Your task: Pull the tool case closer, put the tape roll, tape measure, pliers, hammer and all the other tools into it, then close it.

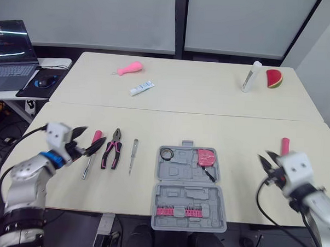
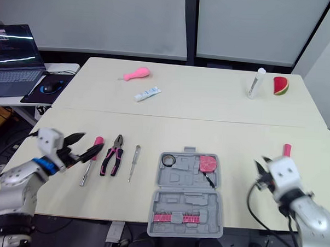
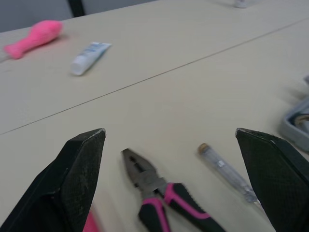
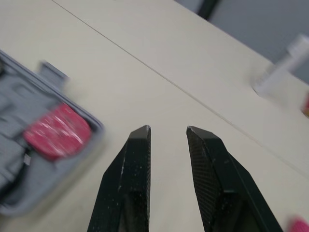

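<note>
The grey tool case (image 1: 188, 193) lies open at the front middle of the table. A black tape roll (image 1: 166, 153) and a red tape measure (image 1: 205, 157) sit in its far half, and a pink bit strip (image 1: 177, 212) in its near half. Left of the case lie a clear tester screwdriver (image 1: 133, 155), pink-handled pliers (image 1: 112, 148) and a pink-handled screwdriver (image 1: 92, 150). My left gripper (image 1: 91, 139) hovers wide open just above that screwdriver's handle, the pliers (image 3: 164, 193) ahead of it. My right gripper (image 1: 267, 159) is open by a narrow gap, right of the case, beside a pink handle (image 1: 285, 145).
On the far table lie a pink toy (image 1: 130, 68), a white tube (image 1: 141, 88), a white bottle (image 1: 251, 76) and a watermelon-slice toy (image 1: 274, 78). A laptop (image 1: 12, 51) and mouse (image 1: 46, 81) sit on a side desk at the far left.
</note>
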{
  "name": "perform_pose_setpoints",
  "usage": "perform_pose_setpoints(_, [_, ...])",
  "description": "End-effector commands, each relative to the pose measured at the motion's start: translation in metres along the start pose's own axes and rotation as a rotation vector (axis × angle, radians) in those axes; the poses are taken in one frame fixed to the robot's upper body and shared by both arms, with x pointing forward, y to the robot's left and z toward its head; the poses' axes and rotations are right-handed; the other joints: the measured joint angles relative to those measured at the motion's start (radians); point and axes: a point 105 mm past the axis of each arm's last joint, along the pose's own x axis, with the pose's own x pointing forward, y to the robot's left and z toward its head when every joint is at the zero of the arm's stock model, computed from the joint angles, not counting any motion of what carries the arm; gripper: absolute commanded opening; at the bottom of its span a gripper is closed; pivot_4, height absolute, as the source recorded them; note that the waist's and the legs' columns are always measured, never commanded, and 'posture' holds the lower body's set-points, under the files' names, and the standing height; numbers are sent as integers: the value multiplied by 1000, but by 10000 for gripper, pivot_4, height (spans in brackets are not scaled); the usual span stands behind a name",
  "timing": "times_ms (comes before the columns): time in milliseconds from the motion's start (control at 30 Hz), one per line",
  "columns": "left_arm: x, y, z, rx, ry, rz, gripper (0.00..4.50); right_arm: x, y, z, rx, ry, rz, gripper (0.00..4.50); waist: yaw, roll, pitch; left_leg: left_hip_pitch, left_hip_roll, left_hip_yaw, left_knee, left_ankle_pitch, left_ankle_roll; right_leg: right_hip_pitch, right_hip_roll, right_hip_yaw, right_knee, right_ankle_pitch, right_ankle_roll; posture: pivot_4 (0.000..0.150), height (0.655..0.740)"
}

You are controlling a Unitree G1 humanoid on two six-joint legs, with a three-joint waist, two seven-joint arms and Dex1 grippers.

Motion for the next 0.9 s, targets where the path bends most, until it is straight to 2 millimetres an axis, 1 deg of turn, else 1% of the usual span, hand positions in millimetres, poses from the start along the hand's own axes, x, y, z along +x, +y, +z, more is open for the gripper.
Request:
perform_pose_setpoints(33, [-21, 28, 1, -18, -34, 191, 45000, -23, -23, -12, 1, -16, -132, 11855, -2, 0, 0, 0, 0, 1, 0, 0, 0, 0, 0, 0, 0, 0, 0, 1500, 7400])
perform_pose_setpoints(100, [-32, 35, -6, -44, -16, 240, 45000, -34, -29, -28, 54, 12, -170, 11855, -2, 0, 0, 2, 1, 1, -1, 0, 1, 0, 0, 0, 0, 0, 0, 1500, 7400])
perform_pose_setpoints(133, [-36, 36, -9, -54, -10, 257, 45000, -37, -30, -33, 70, 20, -180, 11855, -3, 0, 0, 3, 1, 1, -1, 0, 1, 1, 0, 0, 1, 0, 0, 1500, 7400])
perform_pose_setpoints(200, [-44, 37, -15, -74, 8, 275, 45000, -41, -31, -39, 98, 27, -181, 16575, -3, 0, 0, 6, 1, 1, -3, 0, 0, 2, 0, 0, 1, 0, 0, 1500, 7400])
perform_pose_setpoints(267, [-51, 35, -22, -87, 29, 277, 45000, -42, -29, -42, 96, 31, -160, 19886, -4, 0, 0, 8, 1, 2, -6, 0, 0, 3, 0, 1, 1, 0, 0, 1500, 7400])
perform_pose_setpoints(333, [-57, 33, -26, -99, 42, 289, 45000, -40, -28, -41, 96, 23, -146, 24148, -4, 0, 0, 8, 1, 3, -7, 0, -1, 3, 0, 1, 0, 0, 0, 1500, 7400])
perform_pose_setpoints(467, [-65, 29, -28, -106, 50, 302, 45000, -34, -27, -37, 89, 5, -117, 32983, -1, 0, 0, 8, 2, 3, -7, 1, -1, 3, 0, 1, 0, 0, 0, 1500, 7400])
perform_pose_setpoints(567, [-68, 27, -28, -108, 54, 306, 45000, -30, -24, -35, 83, -1, -88, 42516, -1, 0, 0, 8, 2, 3, -7, 1, -1, 3, 0, 1, 0, 0, 0, 1500, 7400])
perform_pose_setpoints(600, [-69, 26, -28, -109, 54, 308, 45000, -29, -24, -34, 77, -3, -77, 44573, -1, 0, 0, 8, 2, 3, -8, 1, -1, 3, 0, 1, 0, 0, 0, 1500, 7400])
perform_pose_setpoints(667, [-72, 25, -28, -113, 57, 314, 45000, -27, -22, -33, 66, -7, -59, 44573, -1, 0, 0, 8, 2, 3, -8, 1, -2, 3, 0, 1, -1, 0, 0, 1500, 7400])
perform_pose_setpoints(733, [-77, 21, -29, -117, 66, 314, 45000, -24, -21, -26, 47, -23, -23, 44573, -1, 0, 0, 8, 2, 3, -8, 1, -1, 3, 0, 1, -1, 0, 0, 1500, 7400])
perform_pose_setpoints(767, [-79, 20, -30, -117, 72, 312, 45000, -23, -21, -22, 40, -33, -6, 44573, -1, 0, 0, 8, 2, 3, -8, 1, -1, 3, 0, 1, -1, 0, 0, 1500, 7400])
perform_pose_setpoints(833, [-87, 20, -30, -116, 85, 321, 45000, -20, -21, -8, 28, -64, 46, 44573, -4, 0, 0, 8, 2, 3, -8, 1, -1, 3, 0, 1, -1, 0, 0, 1500, 7400])
perform_pose_setpoints(900, [-93, 21, -30, -111, 99, 326, 45000, -19, -24, -3, 25, -57, 88, 44573, -5, 0, 0, 8, 2, 3, -8, 1, -1, 3, 0, 1, -1, 0, 0, 1500, 7400])
